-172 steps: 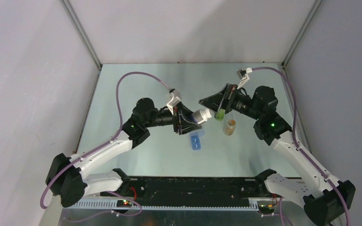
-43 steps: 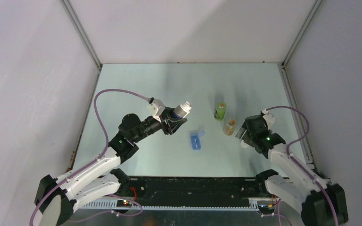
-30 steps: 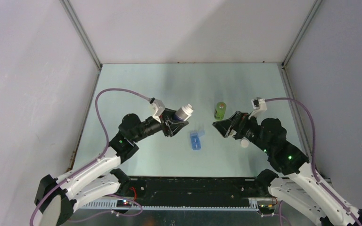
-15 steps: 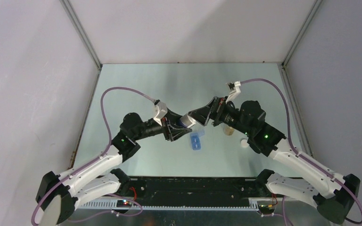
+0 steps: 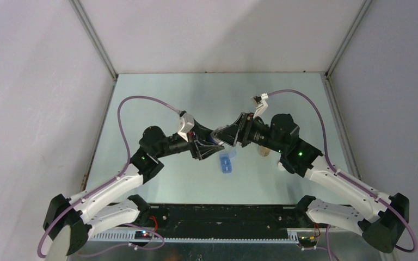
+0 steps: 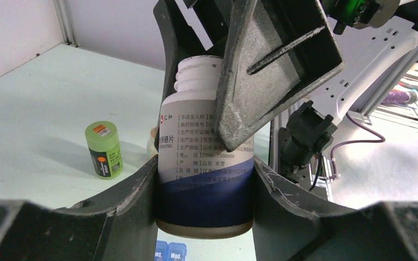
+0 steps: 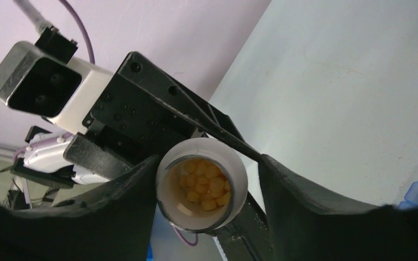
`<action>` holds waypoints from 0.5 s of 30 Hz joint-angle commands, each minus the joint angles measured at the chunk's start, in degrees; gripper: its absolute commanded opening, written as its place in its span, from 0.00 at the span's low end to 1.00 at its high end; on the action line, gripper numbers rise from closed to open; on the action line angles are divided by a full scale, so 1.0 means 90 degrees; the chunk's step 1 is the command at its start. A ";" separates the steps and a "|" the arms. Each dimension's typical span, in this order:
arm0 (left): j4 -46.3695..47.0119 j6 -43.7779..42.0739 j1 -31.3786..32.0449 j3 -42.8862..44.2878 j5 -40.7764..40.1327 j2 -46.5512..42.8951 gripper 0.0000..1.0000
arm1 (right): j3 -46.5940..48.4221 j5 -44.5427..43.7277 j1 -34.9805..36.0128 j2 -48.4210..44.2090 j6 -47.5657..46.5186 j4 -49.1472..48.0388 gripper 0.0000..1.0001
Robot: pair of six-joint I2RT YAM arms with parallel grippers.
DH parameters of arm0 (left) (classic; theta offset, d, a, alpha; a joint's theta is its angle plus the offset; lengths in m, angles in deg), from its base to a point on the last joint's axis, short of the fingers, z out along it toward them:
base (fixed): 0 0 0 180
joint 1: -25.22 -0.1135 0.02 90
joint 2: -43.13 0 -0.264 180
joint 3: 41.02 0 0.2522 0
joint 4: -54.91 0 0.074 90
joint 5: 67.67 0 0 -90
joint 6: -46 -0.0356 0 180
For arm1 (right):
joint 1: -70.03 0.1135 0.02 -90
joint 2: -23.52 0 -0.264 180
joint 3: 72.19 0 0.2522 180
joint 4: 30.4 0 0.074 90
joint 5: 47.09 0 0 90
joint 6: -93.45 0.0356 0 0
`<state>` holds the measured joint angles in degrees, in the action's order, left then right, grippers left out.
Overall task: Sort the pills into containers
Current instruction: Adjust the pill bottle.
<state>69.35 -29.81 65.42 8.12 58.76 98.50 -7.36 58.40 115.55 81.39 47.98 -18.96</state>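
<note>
Left gripper point(image 6: 204, 187) is clamped round the belly of the white pill bottle point(image 6: 196, 157) to steady it. Right gripper point(image 7: 207, 190) straddles its uncapped mouth, jaws spread, not pinching, yellow pills point(image 7: 200, 182) visible between them. Blue organiser point(image 5: 227, 162) lies just under both.

Pills point(image 7: 201, 184) in bottle point(image 6: 206, 163), pillbox point(image 5: 227, 162) on table point(image 5: 158, 98) nearby

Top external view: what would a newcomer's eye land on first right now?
Dead centre, the left gripper clamps an uncapped white pill bottle, and the right gripper has its fingers either side of the neck. The right wrist view looks straight into the mouth at yellow pills. A blue pill organizer lies on the table close by, toward the bases.
</note>
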 commanded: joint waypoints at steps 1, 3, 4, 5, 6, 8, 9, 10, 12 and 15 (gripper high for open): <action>0.0273 0.0149 -0.0005 0.0336 0.0002 -0.0010 0.16 | 0.0261 0.0462 -0.0019 -0.0042 0.0020 -0.0385 0.59; 0.0202 0.0131 -0.0006 0.0367 -0.0057 -0.0037 0.28 | 0.0263 0.0526 -0.0064 -0.0046 0.0049 -0.0421 0.45; 0.0194 0.0100 -0.0007 0.0362 -0.0088 -0.0066 0.35 | 0.0263 0.0555 -0.0103 -0.0056 0.0050 -0.0463 0.41; 0.0154 0.0086 -0.0006 0.0359 -0.0105 -0.0082 0.44 | 0.0263 0.0609 -0.0119 -0.0054 0.0056 -0.0483 0.35; 0.0116 0.0035 -0.0005 0.0347 -0.0181 -0.0123 0.50 | 0.0263 0.0650 -0.0163 -0.0063 0.0039 -0.0522 0.32; -0.0024 -0.0038 -0.0014 0.0338 -0.0350 -0.0224 0.67 | 0.0275 0.0805 -0.0264 -0.0091 -0.0083 -0.0513 0.25; -0.0157 -0.0065 -0.0014 0.0343 -0.0416 -0.0264 0.75 | 0.0294 0.0871 -0.0307 -0.0096 -0.0180 -0.0459 0.23; -0.0259 -0.0167 -0.0009 0.0365 -0.0537 -0.0345 0.78 | 0.0339 0.0913 -0.0405 -0.0100 -0.0249 -0.0333 0.23; -0.0673 -0.0391 -0.0004 0.0471 -0.0740 -0.0461 0.84 | 0.0375 0.1099 -0.0577 -0.0117 -0.0425 -0.0223 0.22; -0.1705 -0.0885 -0.0018 0.0708 -0.0972 -0.0583 0.90 | 0.0468 0.1540 -0.0795 -0.0039 -0.0704 -0.0052 0.23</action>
<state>62.77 -31.71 65.42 9.69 54.06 95.55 -6.93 66.61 110.67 81.37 45.86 -19.81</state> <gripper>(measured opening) 0.869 0.571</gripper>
